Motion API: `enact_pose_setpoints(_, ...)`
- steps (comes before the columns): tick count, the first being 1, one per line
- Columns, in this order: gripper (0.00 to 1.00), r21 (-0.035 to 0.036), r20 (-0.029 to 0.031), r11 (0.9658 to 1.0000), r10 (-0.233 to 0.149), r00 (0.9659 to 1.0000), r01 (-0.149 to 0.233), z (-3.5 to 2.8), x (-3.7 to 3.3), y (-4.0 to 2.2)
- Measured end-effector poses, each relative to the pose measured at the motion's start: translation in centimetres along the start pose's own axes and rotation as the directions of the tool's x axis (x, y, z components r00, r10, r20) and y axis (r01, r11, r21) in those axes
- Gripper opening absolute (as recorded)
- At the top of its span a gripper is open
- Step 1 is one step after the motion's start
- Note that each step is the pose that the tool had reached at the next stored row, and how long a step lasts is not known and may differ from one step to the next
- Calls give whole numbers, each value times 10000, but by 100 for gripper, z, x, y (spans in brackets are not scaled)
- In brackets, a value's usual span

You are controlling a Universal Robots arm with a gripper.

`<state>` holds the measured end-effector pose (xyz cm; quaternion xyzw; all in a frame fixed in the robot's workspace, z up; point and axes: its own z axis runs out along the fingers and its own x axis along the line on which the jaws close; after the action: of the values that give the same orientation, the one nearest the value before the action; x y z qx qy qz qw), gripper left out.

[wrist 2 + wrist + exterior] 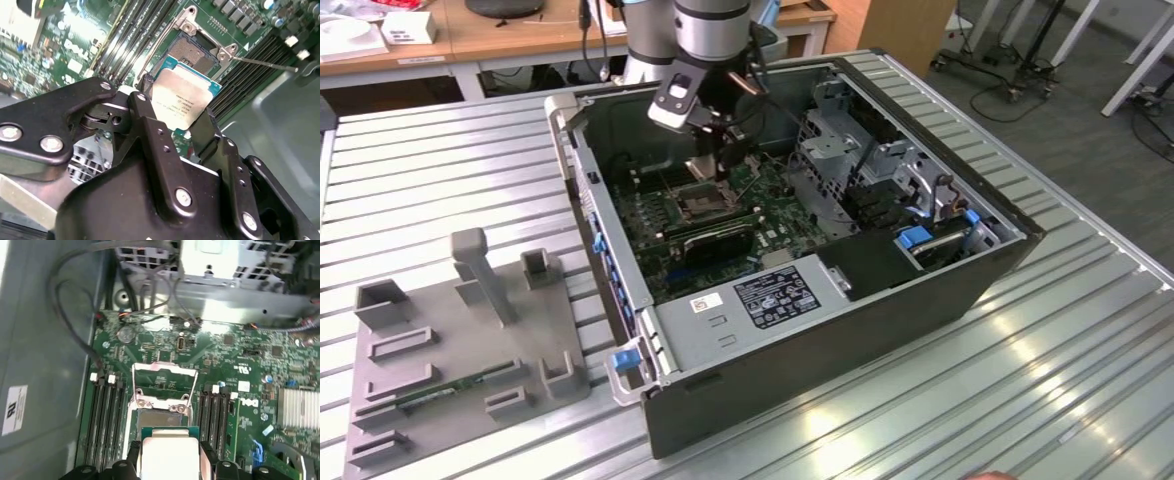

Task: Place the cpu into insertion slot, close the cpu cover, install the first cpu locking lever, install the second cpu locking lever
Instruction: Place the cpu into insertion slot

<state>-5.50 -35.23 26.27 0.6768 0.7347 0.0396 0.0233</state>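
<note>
My gripper is shut on the cpu, a silvery-tan square chip held by two opposite edges between the black fingers. In both wrist views the chip hangs just above and a little short of the insertion slot, a dark open socket on the green motherboard. In the first wrist view the cpu sits between my gripper fingers, with the slot beyond it. The cpu cover, a silvery frame, stands swung open past the slot. A thin locking lever juts from the socket corner. In the exterior view my gripper hovers over the slot inside the case.
Black memory slots flank the socket on both sides. A ribbed heatsink, loose cables and a metal drive cage stand close by. The case walls hem in the board. A grey fixture lies on the table outside.
</note>
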Motion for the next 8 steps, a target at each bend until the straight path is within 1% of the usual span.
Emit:
enact_pose_setpoints(2,54,-8,33,9994,357,9994,-357,8,0,-1)
enact_pose_setpoints(5,54,-21,81,9960,896,9959,-896,18,0,-2)
enact_pose_setpoints(6,54,-21,86,9954,957,9954,-957,18,-1,-2)
enact_pose_setpoints(8,54,-22,87,9954,959,9953,-959,17,-1,-2)
